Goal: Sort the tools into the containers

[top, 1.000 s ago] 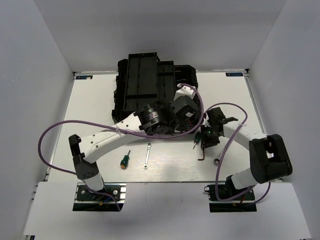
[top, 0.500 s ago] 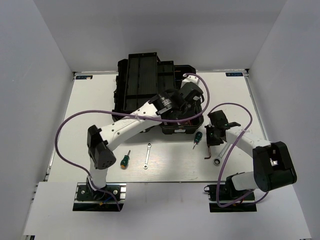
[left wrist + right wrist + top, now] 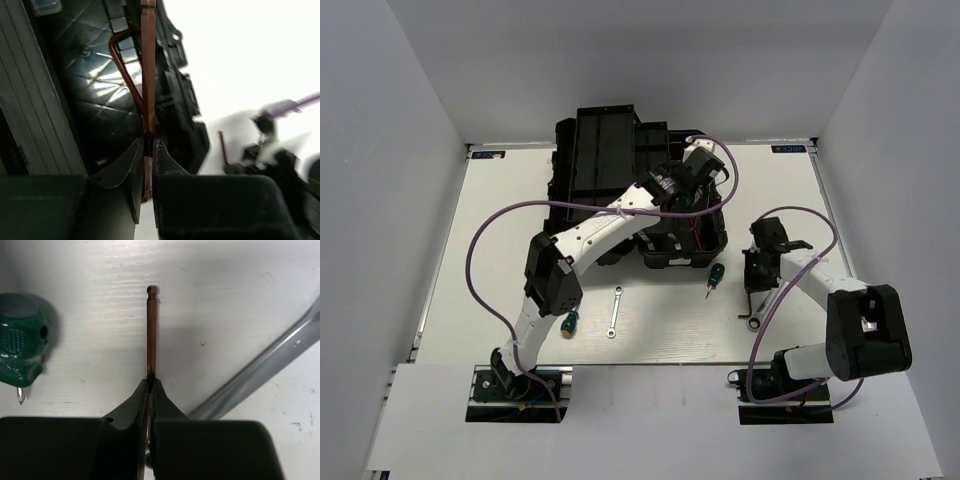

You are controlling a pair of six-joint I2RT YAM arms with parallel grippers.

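While your left pincer (image 3: 148,145) hangs over the black tray (image 3: 90,115): it is clenched on the carried hex key (image 3: 148,75), whose shaft points out above the compartment floor.
Left release: lower until the key is close to the floor before you let go, so it lands flat and does not bounce over the wall. Judging from the wrist view, you are over the right spot.
Tray contents: a loose hex key (image 3: 126,80) seems to lie in that same compartment, so this looks like the hex-key bin. Drop beside it, not across the rim.
Right pincer (image 3: 151,382): clenched on the table hex key (image 3: 151,330), gripping the shaft with the ball end pointing away. The key lies on the white table (image 3: 225,285).
Right lift: raise straight up first. The green screwdriver (image 3: 20,330) sits near on one side and the wrench (image 3: 265,370) near on the other. Neither touches the key where it shows, but a sideways drag could knock them.
Grip check: the hold is on a thin shaft, and the fingers hide the bent end, so you cannot tell whether it clears the wrench. Lift slowly and watch for pivoting.
Arm spacing: both arms will likely want the same tray, so take the left out before you bring the right in.
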